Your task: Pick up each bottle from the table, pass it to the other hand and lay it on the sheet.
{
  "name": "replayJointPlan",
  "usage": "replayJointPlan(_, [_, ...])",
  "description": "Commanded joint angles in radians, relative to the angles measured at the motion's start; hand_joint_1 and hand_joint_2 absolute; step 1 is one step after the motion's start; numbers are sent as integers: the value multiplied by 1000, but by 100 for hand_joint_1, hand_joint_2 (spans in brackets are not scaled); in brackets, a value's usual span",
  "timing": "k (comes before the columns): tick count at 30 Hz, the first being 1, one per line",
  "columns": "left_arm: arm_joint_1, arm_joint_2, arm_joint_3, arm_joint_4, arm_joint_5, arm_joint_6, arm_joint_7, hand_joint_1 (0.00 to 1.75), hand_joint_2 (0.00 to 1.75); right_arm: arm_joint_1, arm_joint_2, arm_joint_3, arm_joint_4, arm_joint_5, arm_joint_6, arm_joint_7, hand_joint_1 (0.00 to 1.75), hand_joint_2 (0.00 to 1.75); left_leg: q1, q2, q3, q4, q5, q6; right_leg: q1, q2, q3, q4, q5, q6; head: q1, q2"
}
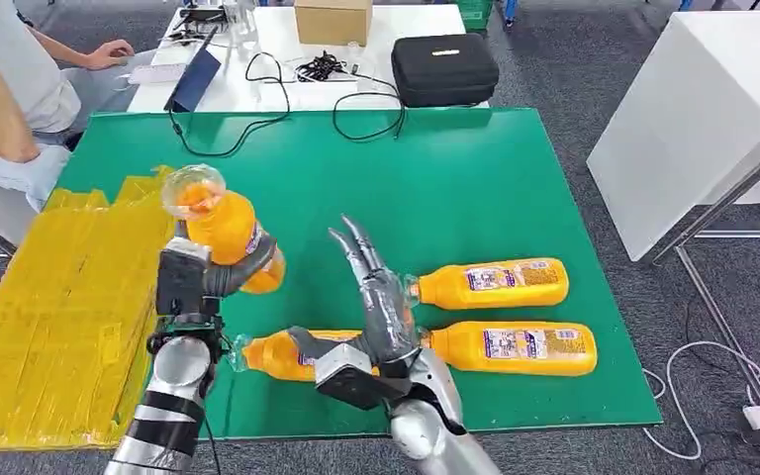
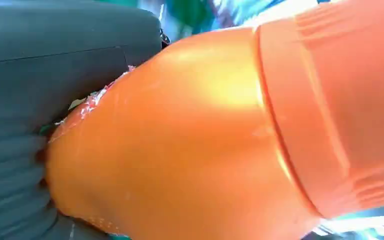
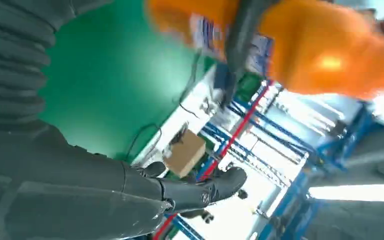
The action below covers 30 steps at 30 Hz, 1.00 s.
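Orange juice bottle [image 1: 226, 226], neck upward, is grasped by the left hand [image 1: 190, 280] at nine o'clock of the green table [image 1: 515, 158], just beside the yellow sheet [image 1: 49, 297]; the right hand [image 1: 381, 307] stands released, fingers spread, with three more bottles [image 1: 500, 283] lying by it; to do the placing well, I judge the held bottle should travel toward nine o'clock and go down flat. Left wrist view: orange plastic pressed against the palm. Right wrist view: the thumb [image 3: 200, 190] extended, clasping nothing.

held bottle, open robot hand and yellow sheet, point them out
held bottle [image 1: 226, 230], head view, orange body.
right robot hand [image 1: 376, 297], head view, palm.
yellow sheet [image 1: 49, 297], head view, bare middle.
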Motion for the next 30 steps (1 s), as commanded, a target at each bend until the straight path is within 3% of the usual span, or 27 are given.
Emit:
replayJointPlan(1, [-208,144,50,179,-360,104,116,175,175,56,-86,-78,-181,-18,40,-17,0,0,1,0,3,0,0,-1,1,-1,3,-1,0,-1,0,0])
replayJointPlan(14, [-202,133,50,182,-369,106,107,175,175,57,-81,-77,-180,-19,40,-17,0,0,1,1,5,0,-2,-2,1,-1,6,-1,-2,-1,0,0])
replayJointPlan(16, [-230,189,22,230,-645,163,249,175,175,55,-87,-81,-186,-28,41,-24,0,0,1,1,6,0,-2,-2,2,-1,7,-1,-2,-1,0,0])
replayJointPlan(17, [-270,240,3,307,-845,141,361,175,175,57,-95,-88,-198,-33,41,-26,0,175,2,1,7,1,-3,-3,2,-1,8,0,-2,-1,0,0])
replayJointPlan(20, [-376,324,9,537,-1064,134,461,175,175,62,-107,-111,-212,-50,51,-26,0,175,1,1,4,0,0,-2,1,-1,4,0,-1,-1,0,0])
replayJointPlan(21, [-407,375,-81,599,-1064,123,530,175,175,61,-110,-114,-209,-53,53,-27,0,175,1,1,7,0,-1,-3,2,-1,7,0,-1,-2,1,0])
replayJointPlan(30, [-453,432,-176,937,-1064,40,641,175,175,51,-115,-121,-177,-82,52,-41,0,175,3,7,10,-1,-2,-4,4,2,8,-1,0,-4,0,0])
